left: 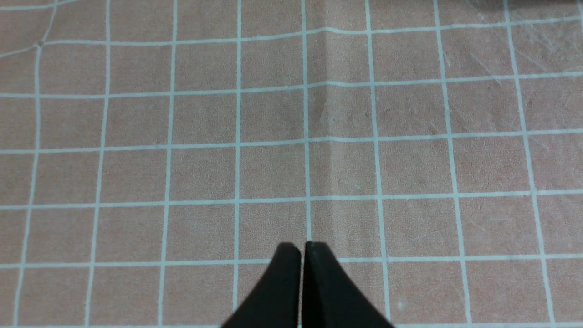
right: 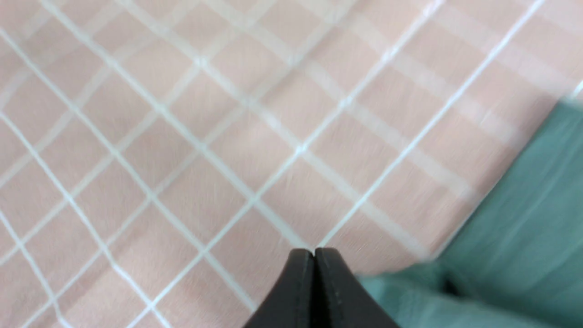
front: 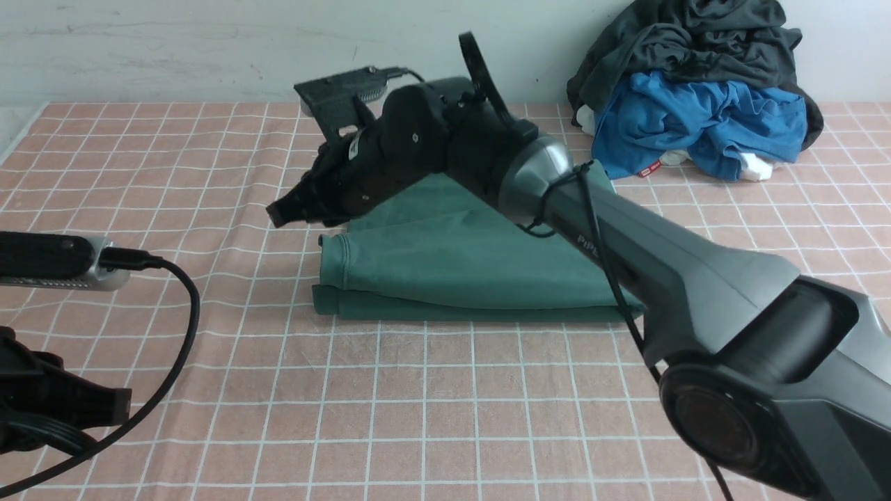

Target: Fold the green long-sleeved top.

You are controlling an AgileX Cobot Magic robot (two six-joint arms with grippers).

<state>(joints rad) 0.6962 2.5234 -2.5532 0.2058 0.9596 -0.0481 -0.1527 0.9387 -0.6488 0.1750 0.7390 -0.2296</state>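
The green long-sleeved top (front: 445, 257) lies folded into a compact, flat bundle just above the centre of the front view. Its stacked layers show along the lower edge, and a hemmed opening shows at the left end. The right part of the bundle is hidden behind the right arm.

The bundle rests on a pink tablecloth (front: 445, 403) with a white grid, which covers the whole work surface.

The right arm runs from the lower right of the frame up and across the top. The right gripper (right: 314, 251) points down and to the left at the bundle's upper left corner. In the right wrist view its jaws are pressed together with no cloth between the tips. The tips are over bare tablecloth, and green fabric lies just beside them at the lower right of that picture. That view is blurred, so I cannot tell whether the gripper body touches the fabric.

The left gripper (left: 303, 246) is well apart from the top, at the far left of the front view. Its jaws are pressed together, it holds nothing, and only grid cloth lies below it. A black cable (front: 188, 313) loops from that arm.

In the upper right, against the pale wall (front: 174, 49), a bright blue garment (front: 703, 125) sits bunched under a dark charcoal garment (front: 689, 42), apart from the top.
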